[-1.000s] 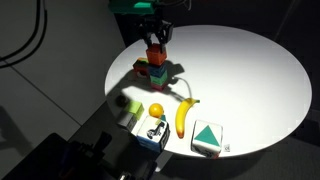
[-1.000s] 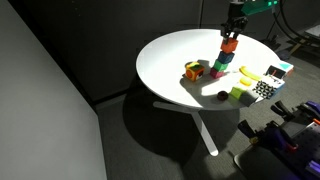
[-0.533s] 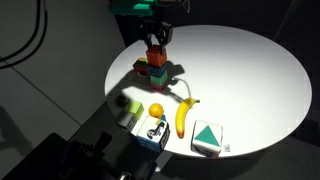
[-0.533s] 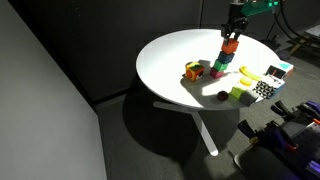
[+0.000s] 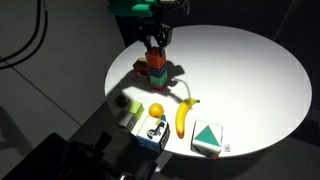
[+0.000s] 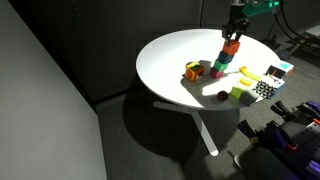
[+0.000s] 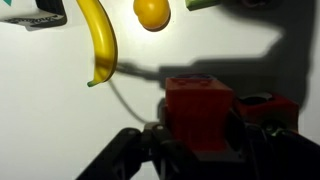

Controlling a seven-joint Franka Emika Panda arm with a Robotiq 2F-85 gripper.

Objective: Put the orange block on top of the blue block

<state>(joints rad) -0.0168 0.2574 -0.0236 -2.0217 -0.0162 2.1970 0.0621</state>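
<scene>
The orange block (image 5: 155, 55) (image 6: 230, 46) (image 7: 198, 112) sits between my gripper's fingers (image 5: 155, 47) (image 6: 231, 40) (image 7: 198, 140), which are shut on it. It is held directly over the blue block (image 5: 156, 71) (image 6: 223, 63), which sits on a green block, on top of a red one on the white round table (image 5: 240, 80). In both exterior views the orange block looks close to or touching the blue block's top; I cannot tell which. A darker red cube (image 7: 268, 108) lies next to the stack in the wrist view.
A yellow multicoloured cube (image 5: 141, 68) (image 6: 192, 70) lies beside the stack. A banana (image 5: 184, 115) (image 7: 98, 45), an orange fruit (image 5: 156, 110) (image 7: 152, 13), a white box with a green triangle (image 5: 207, 138), a green block (image 6: 236, 95) and a patterned box (image 5: 151, 130) lie near the table's edge.
The gripper and orange block have moved down very slightly, by a pixel or two; otherwise nothing has visibly moved.
</scene>
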